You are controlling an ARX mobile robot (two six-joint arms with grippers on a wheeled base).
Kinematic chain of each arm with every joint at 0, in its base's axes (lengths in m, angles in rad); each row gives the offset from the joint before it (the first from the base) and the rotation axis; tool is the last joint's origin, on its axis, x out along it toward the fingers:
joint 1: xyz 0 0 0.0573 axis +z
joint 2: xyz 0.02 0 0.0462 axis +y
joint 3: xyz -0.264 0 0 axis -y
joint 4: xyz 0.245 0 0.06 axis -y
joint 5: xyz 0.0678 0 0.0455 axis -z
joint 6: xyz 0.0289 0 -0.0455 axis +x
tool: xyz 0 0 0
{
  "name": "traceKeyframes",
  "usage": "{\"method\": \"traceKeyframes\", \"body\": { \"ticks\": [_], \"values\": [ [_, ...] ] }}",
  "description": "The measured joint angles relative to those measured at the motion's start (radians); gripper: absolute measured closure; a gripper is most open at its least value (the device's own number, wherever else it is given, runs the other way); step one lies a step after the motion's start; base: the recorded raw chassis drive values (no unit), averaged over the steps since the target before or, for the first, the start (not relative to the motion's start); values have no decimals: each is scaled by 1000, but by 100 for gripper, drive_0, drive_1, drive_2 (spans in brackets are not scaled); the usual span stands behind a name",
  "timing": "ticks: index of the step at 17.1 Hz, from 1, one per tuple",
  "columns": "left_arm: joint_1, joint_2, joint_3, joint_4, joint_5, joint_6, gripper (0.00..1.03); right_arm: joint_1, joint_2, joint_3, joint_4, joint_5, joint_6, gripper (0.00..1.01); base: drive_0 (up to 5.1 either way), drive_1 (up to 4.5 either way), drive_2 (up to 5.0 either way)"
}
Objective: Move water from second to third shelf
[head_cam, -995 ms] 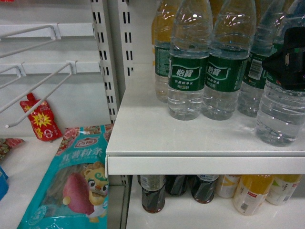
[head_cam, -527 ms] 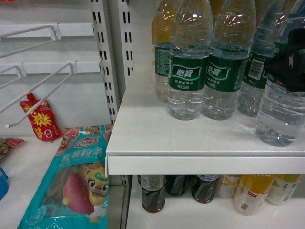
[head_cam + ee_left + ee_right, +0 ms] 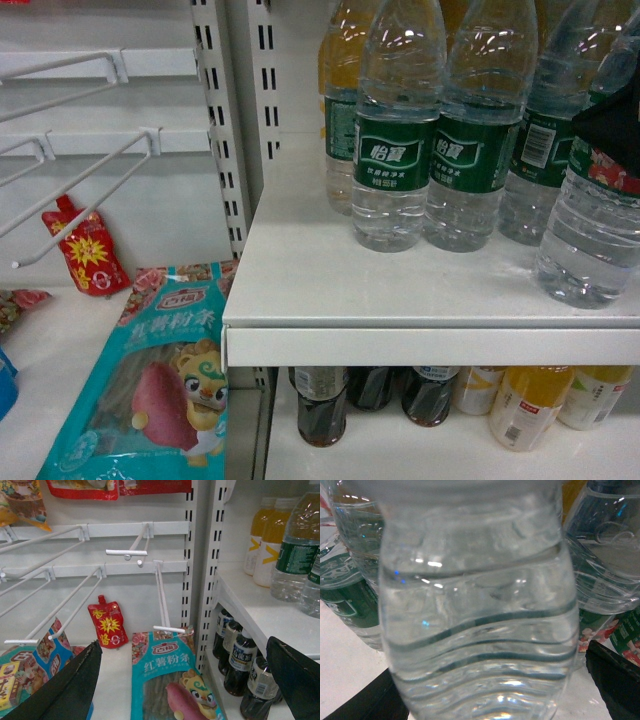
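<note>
At the right edge of the frame the right gripper (image 3: 612,135), spread around the water bottle (image 3: 590,235), may knock neighbouring bottles (image 3: 395,150) if it closes off-centre.

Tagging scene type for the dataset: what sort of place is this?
Likely a shop aisle: rows of water bottles on a white shelf, bare peg hooks on a slotted wall, and packaged snacks beside it.

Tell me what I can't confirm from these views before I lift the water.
- Right gripper: head view, cut off by the right edge; whether it is clamped can't be told.
- Water bottle: right wrist view, so close that cap and label fall outside the frame.
- Left gripper: left wrist view, only its two open, empty fingers show.
- Lower-shelf bottles: head view, tops hidden by the shelf.
</note>
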Motion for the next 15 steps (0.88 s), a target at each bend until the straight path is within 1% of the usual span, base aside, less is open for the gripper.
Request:
{"method": "traceKeyframes", "body": {
  "ticks": [5, 15],
  "values": [
    [0, 0, 0, 0, 0, 0, 5, -17, -41, -32, -17, -13, -2, 3, 0, 0, 0],
    [0, 0, 0, 0, 0, 0, 5, -25, -87, -52, -45, -34, -2, 3, 0, 0, 0]
  ]
}}
